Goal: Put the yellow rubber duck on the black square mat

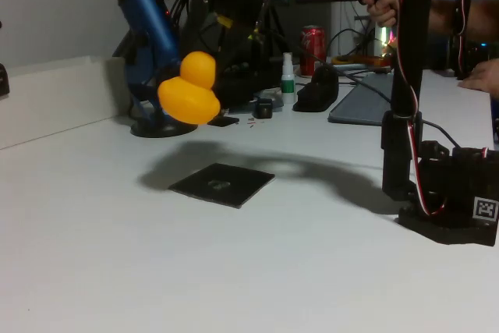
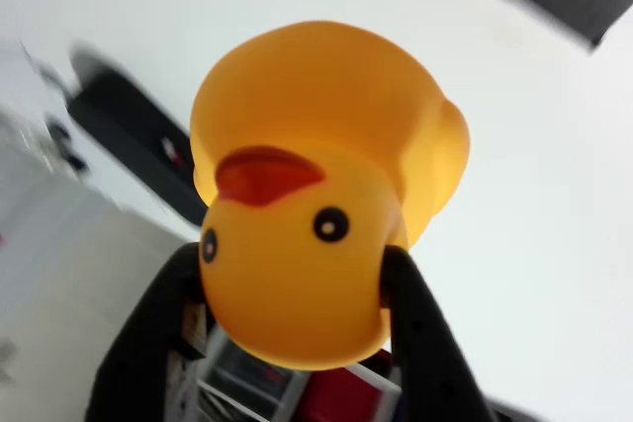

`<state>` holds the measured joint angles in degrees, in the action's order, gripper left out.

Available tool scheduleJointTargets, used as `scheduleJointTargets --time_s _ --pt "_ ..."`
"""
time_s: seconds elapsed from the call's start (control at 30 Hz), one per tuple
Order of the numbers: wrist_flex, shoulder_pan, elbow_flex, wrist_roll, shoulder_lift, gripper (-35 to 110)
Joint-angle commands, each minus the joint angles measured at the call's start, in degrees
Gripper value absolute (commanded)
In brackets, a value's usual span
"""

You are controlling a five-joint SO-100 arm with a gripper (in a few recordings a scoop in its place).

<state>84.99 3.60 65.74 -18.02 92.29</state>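
Carrying the yellow rubber duck (image 1: 189,90) through the air toward the black square mat (image 1: 221,184). Gripper (image 2: 294,289) squeezing tight on the duck's head, one dark finger (image 2: 158,333) on each side, as the wrist view shows. Hanging up high above the mat, a bit to the left and farther back in the fixed view, not touching it. Next, probably needing to come forward over the mat, go down softly, then let go. Sitting upright, head on top. In the wrist view, beak (image 2: 267,173) pointing toward the camera.
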Motion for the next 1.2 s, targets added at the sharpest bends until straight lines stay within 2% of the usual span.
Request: scheduleJointTargets --time_s 0.0,0.43,0.6,0.8,0.97,1.17 --pt "0.4 -4.7 -0.4 -0.6 1.2 14" --pt "-0.4 -7.0 20.6 -0.7 1.1 14" --pt "-0.5 -8.1 20.5 -1.1 1.2 14" --pt "-0.6 -15.2 20.2 -1.3 1.1 14" --pt "-1.0 -14.9 20.2 -0.8 1.1 14" --pt "-12.0 -15.0 21.2 -0.7 0.8 14"
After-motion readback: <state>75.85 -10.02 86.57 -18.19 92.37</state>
